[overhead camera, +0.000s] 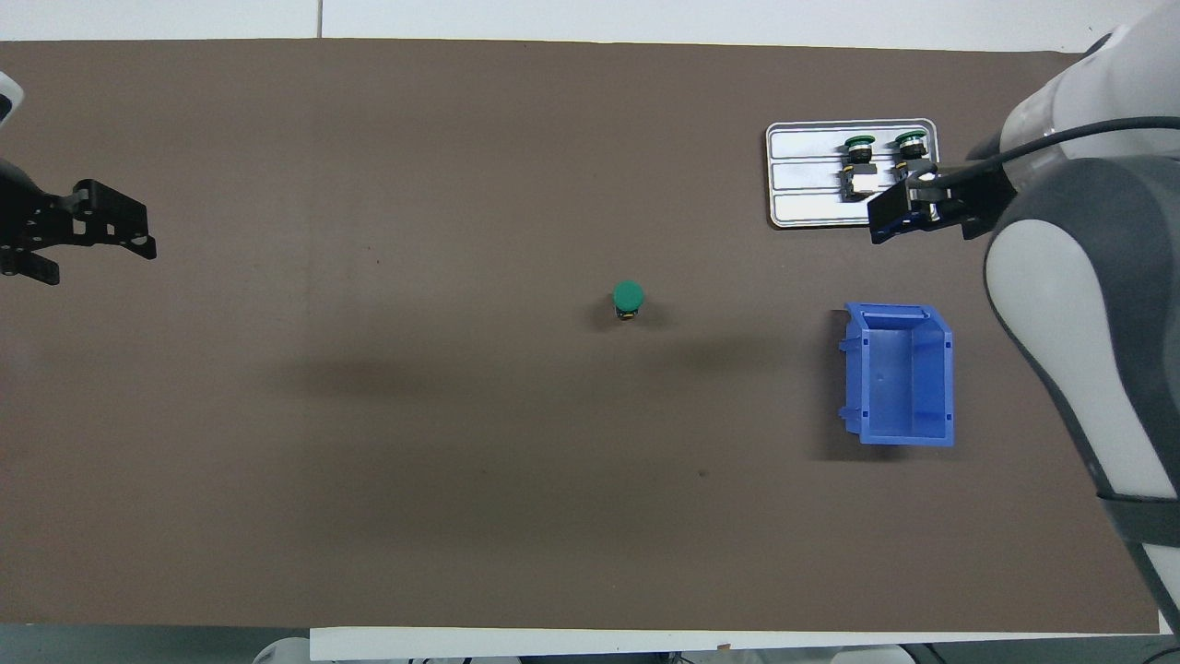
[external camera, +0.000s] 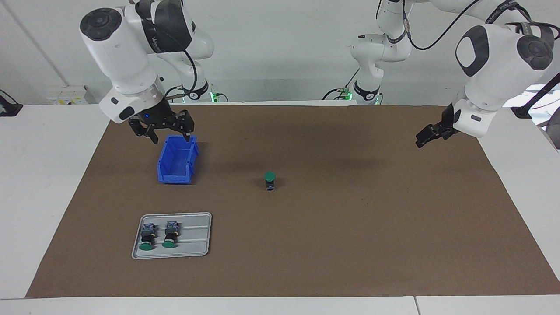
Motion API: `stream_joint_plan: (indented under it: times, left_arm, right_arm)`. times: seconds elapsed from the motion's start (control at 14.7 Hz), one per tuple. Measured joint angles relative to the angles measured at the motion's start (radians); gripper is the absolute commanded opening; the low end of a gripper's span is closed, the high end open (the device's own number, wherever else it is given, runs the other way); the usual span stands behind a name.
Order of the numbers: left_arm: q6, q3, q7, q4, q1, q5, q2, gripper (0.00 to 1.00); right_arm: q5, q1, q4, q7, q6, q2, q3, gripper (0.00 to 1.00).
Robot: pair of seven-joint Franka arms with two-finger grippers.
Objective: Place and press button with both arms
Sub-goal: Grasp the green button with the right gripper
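Three green-capped buttons in total here, and one of them, the button [external camera: 270,180] that matters, already stands upright on its terminal block near the middle of the brown mat [external camera: 350,245], cap up, well apart from everything else. So by my read the "place" half looks done and the "press" half is what's left, since nothing is touching the cap.

The other two buttons [external camera: 158,235] lie on their sides in the grey tray [external camera: 192,251] toward the right arm's end of the table, farther from the robots than the blue bin [external camera: 177,159]. The bin looks empty from above.

Poses: the right pincer [external camera: 168,130] hangs up in the air between the tray and the bin, wrist pointing down, fingers spread wide and holding nothing. The arm is bent over there from its base at that end of the table.

The left pincer [external camera: 426,138] hovers over the mat at the left arm's end, well apart from the button, wrist turned so the fingers point almost straight down. Fingers are open too, nothing in them.

If I had to guess, one arm needs to come in and steady the block while the other pushes the cap. A tall little thing like that could tip if it gets poked off-centre.
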Motion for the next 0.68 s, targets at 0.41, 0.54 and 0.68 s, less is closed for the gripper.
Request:
stream_joint_plan:
  times: [0.41, 0.54, 0.68]
  left_arm:
    - [-0.012, -0.014, 0.099, -0.085, 0.041, 0.005, -0.088, 1.0]
    - [-0.007, -0.036, 0.143, -0.105, 0.067, 0.005, -0.104, 1.0]
    - [0.018, -0.053, 0.16, -0.106, 0.079, 0.005, -0.104, 1.0]
  right_arm:
    - [0.0, 0.1, 0.005, 0.161, 0.188, 0.153, 0.0, 0.92]
    - [0.0, 0.133, 0.007, 0.198, 0.225, 0.187, 0.0, 0.92]
    - [0.0, 0.17, 0.008, 0.249, 0.251, 0.211, 0.0, 0.92]
